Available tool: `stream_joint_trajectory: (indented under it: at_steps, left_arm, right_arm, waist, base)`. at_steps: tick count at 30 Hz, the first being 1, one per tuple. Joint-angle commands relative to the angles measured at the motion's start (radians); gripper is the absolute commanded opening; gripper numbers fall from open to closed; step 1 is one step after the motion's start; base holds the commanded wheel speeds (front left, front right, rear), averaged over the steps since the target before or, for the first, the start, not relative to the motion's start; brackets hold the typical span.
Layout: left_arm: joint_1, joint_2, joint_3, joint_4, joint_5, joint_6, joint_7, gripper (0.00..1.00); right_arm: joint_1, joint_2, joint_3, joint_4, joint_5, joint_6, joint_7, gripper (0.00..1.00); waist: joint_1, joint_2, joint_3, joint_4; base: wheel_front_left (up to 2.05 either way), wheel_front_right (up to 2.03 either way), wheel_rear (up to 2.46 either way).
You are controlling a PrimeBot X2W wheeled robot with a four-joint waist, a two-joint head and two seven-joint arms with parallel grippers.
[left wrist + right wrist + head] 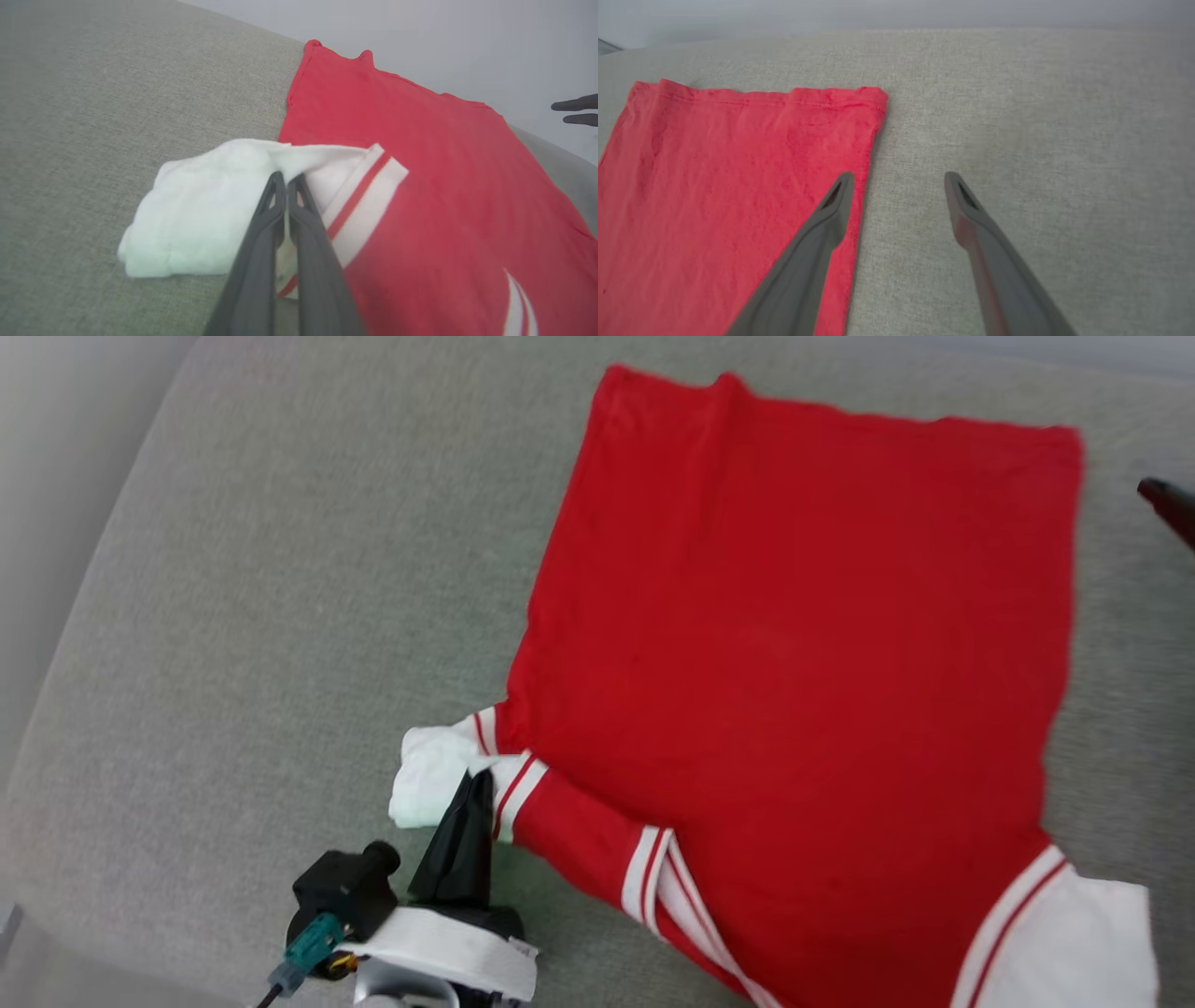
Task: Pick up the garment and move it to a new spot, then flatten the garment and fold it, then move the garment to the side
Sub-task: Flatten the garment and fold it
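Observation:
The garment (pixel 794 644) lies spread on the grey cushion with its plain red back up, hem at the far end. Its white sleeves with red-white striped trim sit at the near end. My left gripper (pixel 479 782) is shut on the bunched white left sleeve (pixel 205 205), the cloth drawn up in a ridge at the fingertips (pixel 286 179). My right gripper (pixel 899 179) stands open just above the cushion at the garment's far right hem corner (pixel 868 100), its left finger over the red edge. A dark tip of it shows at the right edge (pixel 1167 504).
The grey woven cushion (pixel 280 616) extends wide to the left of the garment and a narrower strip runs along its right side (pixel 1041 140). The cushion's rounded left edge drops off toward a pale floor (pixel 56 476).

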Motion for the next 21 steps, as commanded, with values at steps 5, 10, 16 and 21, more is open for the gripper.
stream_joint_trajectory:
  at_steps: [5, 10, 16, 21]
  left_arm:
    - [-0.049, -0.033, -0.004, -0.038, 0.02, -0.026, -0.008, 0.0]
    - [-0.06, -0.056, -0.002, -0.063, 0.037, -0.051, -0.008, 0.0]
    - [-0.059, -0.068, 0.006, -0.061, 0.042, -0.067, -0.007, 0.0]
    - [-0.073, -0.072, 0.008, -0.05, 0.039, -0.074, -0.007, 0.0]
  right_arm:
    - [-0.142, 0.007, 0.007, 0.065, -0.07, -0.001, 0.122, 1.0]
    - [-0.197, 0.008, -0.001, 0.104, -0.132, -0.001, 0.18, 1.0]
    - [-0.132, 0.042, -0.015, 0.185, -0.17, -0.001, 0.284, 1.0]
    - [-0.121, 0.052, -0.018, 0.171, -0.177, -0.001, 0.327, 0.0]
  waist:
    - [-0.0003, -0.0001, 0.134, 0.109]
    - [-0.0003, -0.0001, 0.184, 0.137]
    - [-0.0003, -0.0001, 0.203, 0.146]
    - [-0.0003, -0.0001, 0.199, 0.149]
  base:
    - [0.0, 0.0, 0.0]
    - [0.0, 0.0, 0.0]
    - [0.0, 0.0, 0.0]
    - [0.0, 0.0, 0.0]
